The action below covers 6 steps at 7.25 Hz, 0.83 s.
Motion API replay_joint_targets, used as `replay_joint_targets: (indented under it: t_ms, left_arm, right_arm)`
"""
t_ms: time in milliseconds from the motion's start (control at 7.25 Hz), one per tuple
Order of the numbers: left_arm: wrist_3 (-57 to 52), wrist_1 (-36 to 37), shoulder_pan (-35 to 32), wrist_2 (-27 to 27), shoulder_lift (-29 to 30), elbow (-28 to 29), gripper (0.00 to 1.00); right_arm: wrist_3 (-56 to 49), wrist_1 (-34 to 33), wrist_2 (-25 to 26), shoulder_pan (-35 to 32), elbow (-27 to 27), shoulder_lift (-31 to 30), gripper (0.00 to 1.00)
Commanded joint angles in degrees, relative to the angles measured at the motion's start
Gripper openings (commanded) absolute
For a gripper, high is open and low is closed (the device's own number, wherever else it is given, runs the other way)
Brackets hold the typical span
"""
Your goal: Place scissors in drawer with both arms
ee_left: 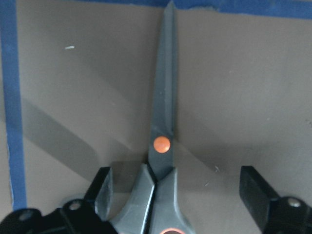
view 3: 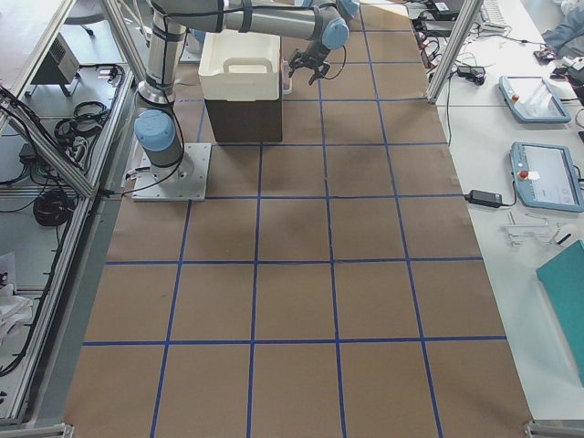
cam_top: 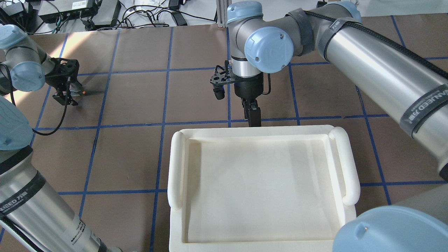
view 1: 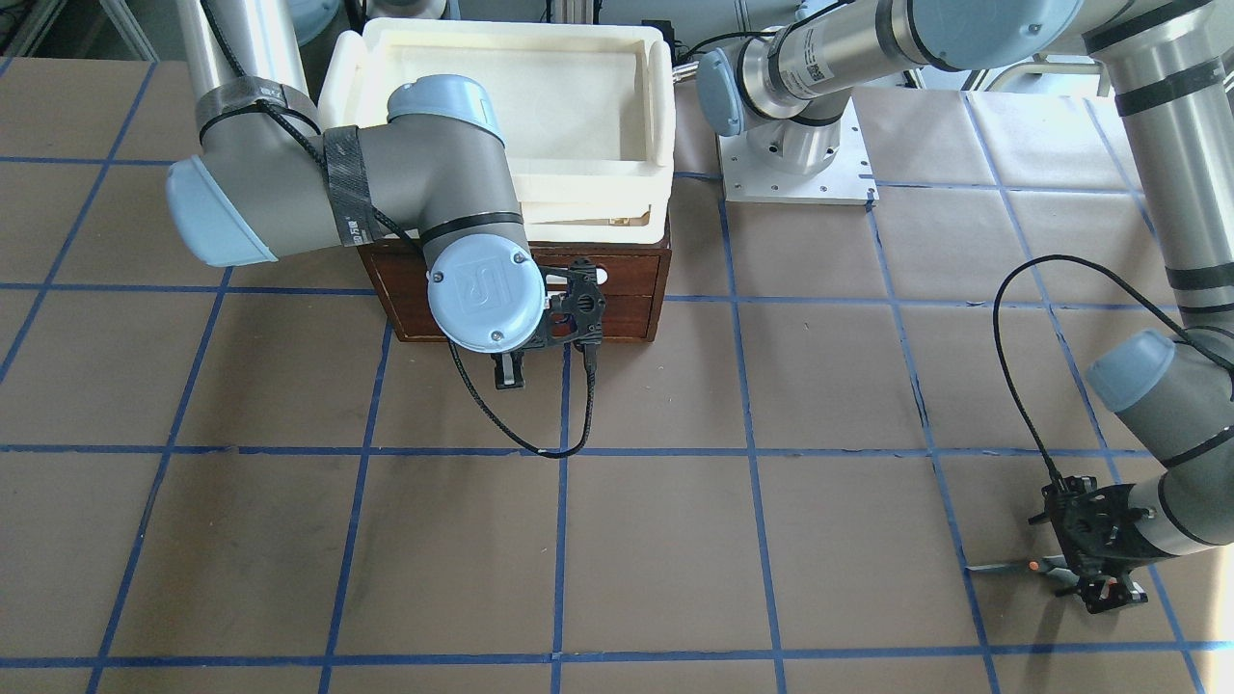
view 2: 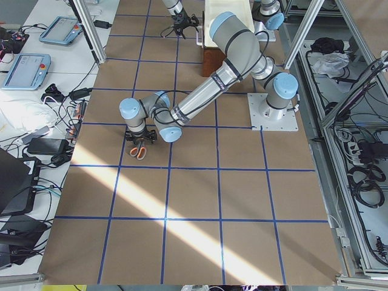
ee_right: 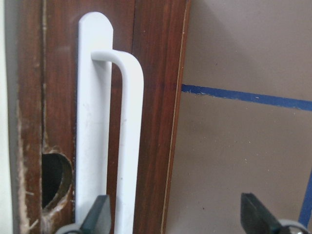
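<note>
Black and spread wide, the left gripper [ee_left: 178, 197] straddles the grey handles of the scissors [ee_left: 163, 97]. They lie flat on the brown paper surface [ee_left: 73, 97] with blades together, their tip at a blue tape line [ee_left: 243, 7]. This spot is far out on the robot's left, well apart from the drawer [view 1: 631, 272]. The right gripper [ee_right: 175, 209] is likewise open, in front of the drawer's white bar handle [ee_right: 129, 146]. The bar sits just inside one finger [ee_right: 100, 217], and the other is out over bare surface. The drawer front looks flush in its reddish-brown cabinet [view 1: 386, 289], with a cream tray [view 1: 656, 116] on top.
</note>
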State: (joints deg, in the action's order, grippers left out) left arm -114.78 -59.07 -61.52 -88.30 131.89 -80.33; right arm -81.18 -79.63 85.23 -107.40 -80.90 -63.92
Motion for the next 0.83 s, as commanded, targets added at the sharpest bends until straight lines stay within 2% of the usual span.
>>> replay_joint_targets:
  t_ms: [0, 138, 276, 414, 552, 690]
  left_arm:
    - [-1.32, 0.0, 0.0, -0.03, 0.03, 0.0, 0.81]
    - [-2.11, 0.87, 0.0, -0.12, 0.12, 0.0, 0.72]
    - [-3.42, 1.4, -0.09, -0.29, 0.12, -0.09, 0.61]
    - [-3.61, 1.41, -0.09, -0.38, 0.12, -0.09, 0.43]
    - [-3.87, 1.76, -0.09, -0.56, 0.04, -0.09, 0.09]
    - [-3.96, 1.76, -0.09, -0.91, 0.03, -0.09, 0.0]
  right_arm:
    - [-0.12, -0.34, 0.11, -0.44, -1.27, -0.15, 0.88]
    - [-0.2, -0.52, 0.11, -0.53, -1.72, -0.16, 0.85]
    - [-0.46, -0.7, 0.11, -0.62, -1.72, -0.16, 0.77]
    - [-0.55, -1.57, 0.19, -0.62, -1.72, -0.16, 0.64]
    - [-1.42, -1.75, 1.06, -0.8, -1.72, -0.16, 0.5]
    - [-1.78, -2.19, 1.51, -0.97, -1.72, -0.16, 0.45]
